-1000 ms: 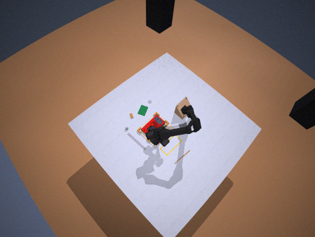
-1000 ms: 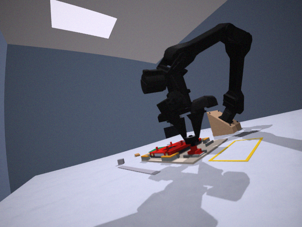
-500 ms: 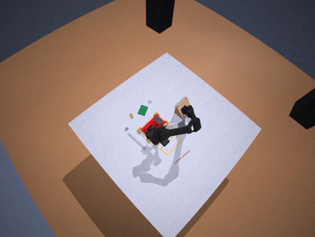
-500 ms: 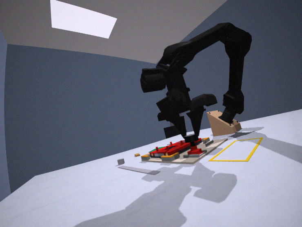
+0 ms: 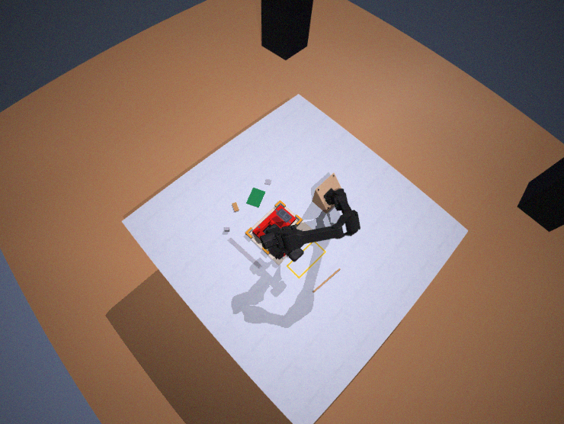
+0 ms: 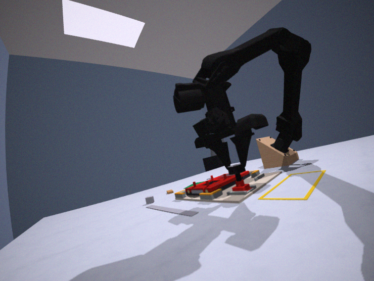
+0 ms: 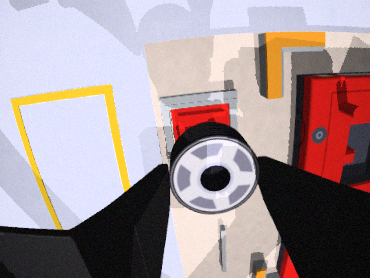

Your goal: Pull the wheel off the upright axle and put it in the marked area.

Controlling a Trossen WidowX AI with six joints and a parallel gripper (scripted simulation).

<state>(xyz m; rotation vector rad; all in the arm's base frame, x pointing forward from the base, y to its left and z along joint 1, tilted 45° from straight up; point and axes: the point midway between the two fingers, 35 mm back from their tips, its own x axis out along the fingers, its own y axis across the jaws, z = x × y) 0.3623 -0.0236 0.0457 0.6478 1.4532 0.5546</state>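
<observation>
My gripper (image 6: 234,168) (image 7: 212,168) points straight down and is shut on the wheel (image 6: 234,167) (image 7: 190,179), a dark tyre with a grey spoked face. The wheel sits at the top of the red upright axle (image 6: 239,178), whose red base (image 6: 240,187) (image 7: 200,119) stands on the beige board (image 6: 235,197) (image 7: 200,61). I cannot tell whether the wheel is clear of the axle tip. The yellow outline of the marked area (image 5: 312,263) (image 6: 281,198) (image 7: 119,140) lies on the table right beside the board. In the top view the arm hides the wheel.
A red car body (image 5: 275,218) (image 6: 211,182) (image 7: 333,127) lies on the board beside the axle. The arm's tan wedge base (image 5: 321,191) (image 6: 269,153) stands behind. A green patch (image 5: 255,197), an orange block (image 5: 235,206), a grey strip (image 6: 172,210) and a thin stick (image 5: 326,279) lie around.
</observation>
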